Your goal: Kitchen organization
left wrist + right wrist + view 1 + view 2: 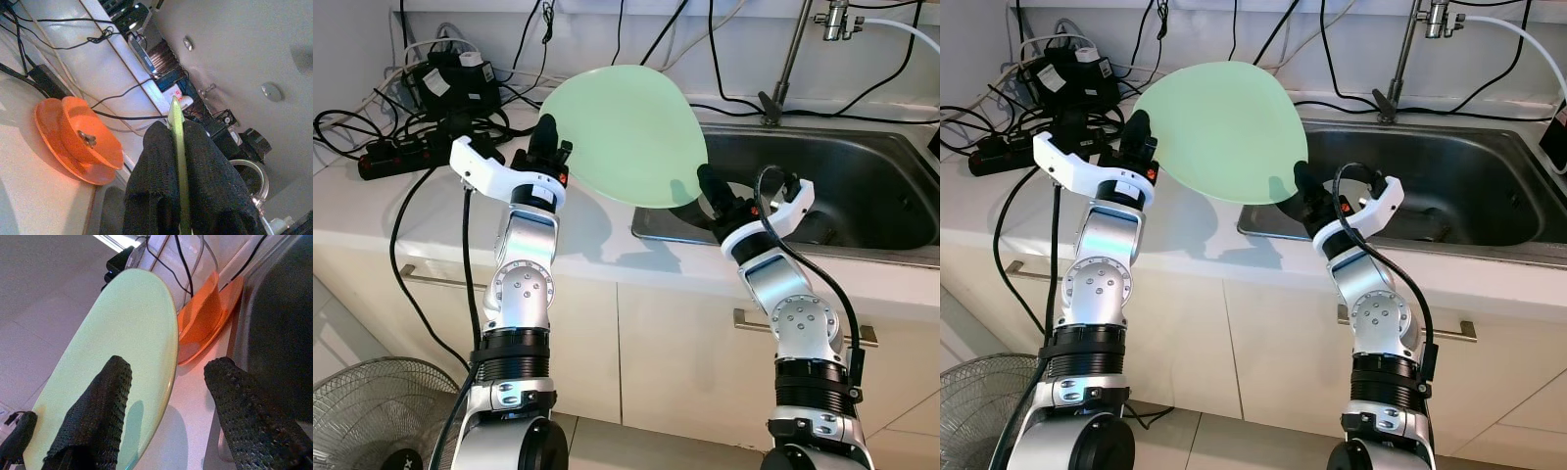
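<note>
Two grippers meet at your pale green plate [622, 132], held tilted above the worktop [401, 211] beside the sink's [862, 186] left edge. Left gripper [178, 161] is clamped on its rim. Right gripper [166, 396] stands spread, one finger [105, 401] in front of the plate's face. An orange bowl [90, 139] sits on an orange plate [54, 142] near the worktop's back edge.
</note>
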Robot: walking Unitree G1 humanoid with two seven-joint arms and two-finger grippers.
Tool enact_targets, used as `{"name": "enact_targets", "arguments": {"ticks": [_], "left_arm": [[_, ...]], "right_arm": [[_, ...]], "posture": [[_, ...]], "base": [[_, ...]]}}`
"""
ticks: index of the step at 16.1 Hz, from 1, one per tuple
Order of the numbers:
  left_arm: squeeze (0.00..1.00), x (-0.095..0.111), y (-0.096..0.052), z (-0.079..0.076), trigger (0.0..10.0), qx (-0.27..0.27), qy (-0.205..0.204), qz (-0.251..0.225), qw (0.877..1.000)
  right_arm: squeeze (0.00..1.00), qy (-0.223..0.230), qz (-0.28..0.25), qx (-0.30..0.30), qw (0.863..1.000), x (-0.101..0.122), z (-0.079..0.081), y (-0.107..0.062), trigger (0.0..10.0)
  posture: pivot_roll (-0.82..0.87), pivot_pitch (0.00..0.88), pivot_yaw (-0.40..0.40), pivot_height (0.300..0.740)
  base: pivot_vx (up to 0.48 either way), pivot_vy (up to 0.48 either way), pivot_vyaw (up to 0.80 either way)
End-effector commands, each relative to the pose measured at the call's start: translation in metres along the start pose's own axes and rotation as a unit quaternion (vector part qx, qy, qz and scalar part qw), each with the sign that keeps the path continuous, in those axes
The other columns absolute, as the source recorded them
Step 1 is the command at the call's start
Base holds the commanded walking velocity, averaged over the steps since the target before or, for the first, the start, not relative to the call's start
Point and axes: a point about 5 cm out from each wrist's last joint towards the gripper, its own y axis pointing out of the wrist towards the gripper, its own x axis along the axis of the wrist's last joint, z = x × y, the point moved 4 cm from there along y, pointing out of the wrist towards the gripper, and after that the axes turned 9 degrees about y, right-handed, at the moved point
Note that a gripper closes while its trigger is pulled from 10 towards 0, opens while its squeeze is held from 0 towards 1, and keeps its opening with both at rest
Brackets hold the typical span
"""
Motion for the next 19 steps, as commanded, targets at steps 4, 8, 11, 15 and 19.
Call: {"name": "enact_targets", "arguments": {"ticks": [4, 8, 11, 15, 19], "left_arm": [[0.0, -0.011, 0.006, -0.046, 10.0, -0.06, -0.059, 0.0, 0.996], [0.0, -0.018, 0.005, -0.052, 10.0, -0.074, -0.071, 0.017, 0.995], [0.0, -0.032, 0.001, -0.06, 10.0, -0.093, -0.073, 0.047, 0.992], [0.0, -0.038, -0.002, -0.063, 10.0, -0.097, -0.075, 0.057, 0.991], [0.0, -0.037, -0.001, -0.057, 10.0, -0.089, -0.066, 0.058, 0.992]], "right_arm": [[0.0, 0.002, 0.008, 0.008, 1.0, -0.003, 0.005, 0.0, 10.0], [0.0, 0.004, 0.011, 0.013, 1.0, -0.006, 0.007, 0.001, 10.0], [0.0, 0.008, 0.011, 0.018, 1.0, -0.006, 0.01, 0.001, 10.0], [0.0, 0.014, 0.006, 0.028, 0.999, -0.004, 0.013, 0.001, 3.6], [0.0, 0.024, -0.001, 0.039, 0.999, -0.003, 0.017, 0.001, 0.0]], "posture": [[0.03, 0.0, 0.078, 0.74], [0.03, 0.0, 0.083, 0.74], [0.03, 0.0, 0.084, 0.74], [0.02, 0.0, 0.088, 0.74], [0.02, 0.0, 0.093, 0.74]], "base": [[0.0, 0.0, 0.0], [0.0, 0.0, 0.0], [0.0, 0.0, 0.0], [0.0, 0.0, 0.0], [0.0, 0.0, 0.0]]}}
